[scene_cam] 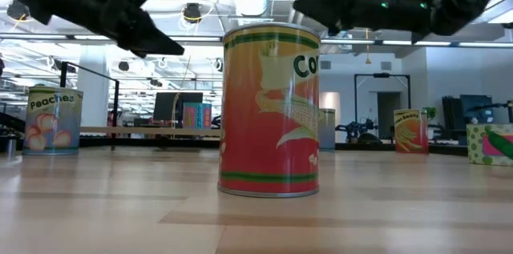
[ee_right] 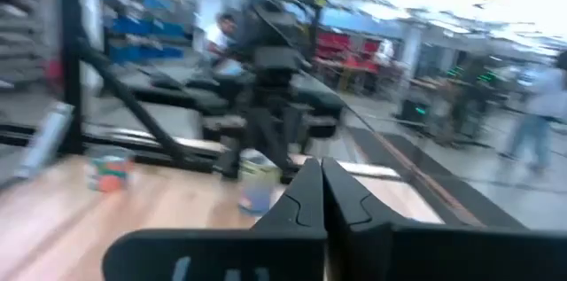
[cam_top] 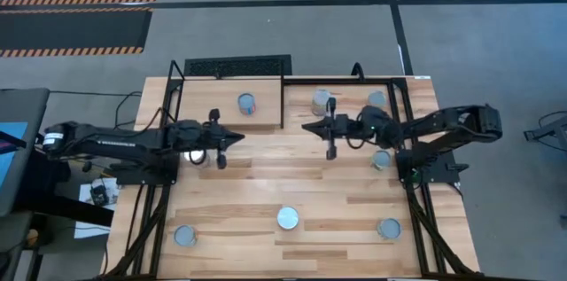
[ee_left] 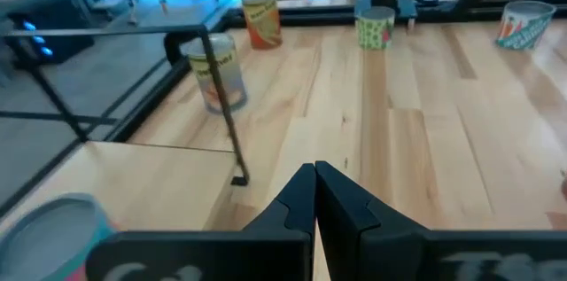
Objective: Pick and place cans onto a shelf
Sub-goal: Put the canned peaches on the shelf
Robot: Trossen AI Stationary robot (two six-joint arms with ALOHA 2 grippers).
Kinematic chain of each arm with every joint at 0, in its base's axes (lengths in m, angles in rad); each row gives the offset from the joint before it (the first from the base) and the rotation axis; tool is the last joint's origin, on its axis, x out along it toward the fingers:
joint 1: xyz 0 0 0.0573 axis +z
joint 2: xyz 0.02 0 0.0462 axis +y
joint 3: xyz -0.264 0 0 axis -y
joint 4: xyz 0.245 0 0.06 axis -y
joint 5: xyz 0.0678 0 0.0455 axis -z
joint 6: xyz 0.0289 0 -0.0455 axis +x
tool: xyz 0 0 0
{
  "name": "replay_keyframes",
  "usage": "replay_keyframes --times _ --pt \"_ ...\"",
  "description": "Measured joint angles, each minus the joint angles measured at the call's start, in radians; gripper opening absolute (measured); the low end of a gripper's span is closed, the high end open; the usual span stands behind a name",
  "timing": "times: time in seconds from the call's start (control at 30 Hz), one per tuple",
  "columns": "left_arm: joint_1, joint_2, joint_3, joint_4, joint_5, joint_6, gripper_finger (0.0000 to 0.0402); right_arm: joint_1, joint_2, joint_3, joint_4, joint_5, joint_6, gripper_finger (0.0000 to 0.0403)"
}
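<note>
1. High view: two dark six-joint arms reach toward each other above the middle of the pale plank tabletop [cam_top: 292, 183], the left gripper [cam_top: 237, 140] and the right gripper [cam_top: 308, 126] facing tip to tip with a gap between them.
2. Both sets of fingers are clenched on nothing; each wrist view shows its own dark fingers pressed together with no tin between them.
3. At the far edge stands the small light-wood shelf framed in thin black metal rods [cam_top: 266, 120]. One silver-lidded can [cam_top: 246, 103] already sits on its board, left of the centre rod.
4. Two more silver-lidded cans [cam_top: 321, 100] [cam_top: 376, 99] stand at the far right inside the black frame; whether they rest on a shelf board or on the tabletop cannot be told from above.
5. Several tins remain loose on the table: one beside the right arm [cam_top: 381, 160], and three along the near edge at left [cam_top: 184, 236], centre [cam_top: 289, 219] and right [cam_top: 389, 228].
6. Low view: the centre tin fills the foreground as an orange-red can with a corn label [scene_cam: 271, 110], standing upright, with a peaches-labelled can [scene_cam: 53, 121] far off at left.
7. Judged from this layout, the job is at an early stage: at least one can is placed, no can is in hand, and at least four wait to be fetched.
</note>
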Motion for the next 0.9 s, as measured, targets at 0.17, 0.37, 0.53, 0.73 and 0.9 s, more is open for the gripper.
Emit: replay_keyframes --times 0.17,0.37,0.53,0.73,0.9 --pt "0.043 0.081 0.001 0.086 0.075 -0.008 0.0000 -0.005 0.000 -0.071 0.135 -0.090 0.001 0.0003" --pt "0.082 0.117 0.001 0.157 0.113 -0.024 0.0000 -0.052 0.000 -0.104 0.055 -0.077 -0.005 0.0004" --pt "0.090 0.121 -0.001 0.197 0.154 -0.034 0.0000 -0.106 -0.005 -0.094 -0.134 0.004 0.019 0.0005" --pt "0.090 0.116 -0.043 0.262 0.154 -0.050 0.0000 -0.158 -0.037 0.060 -0.632 0.265 0.024 0.0027" --pt "0.090 0.116 -0.054 0.267 0.153 -0.050 0.0000 -0.181 0.007 0.197 -0.898 0.383 -0.003 0.0057"
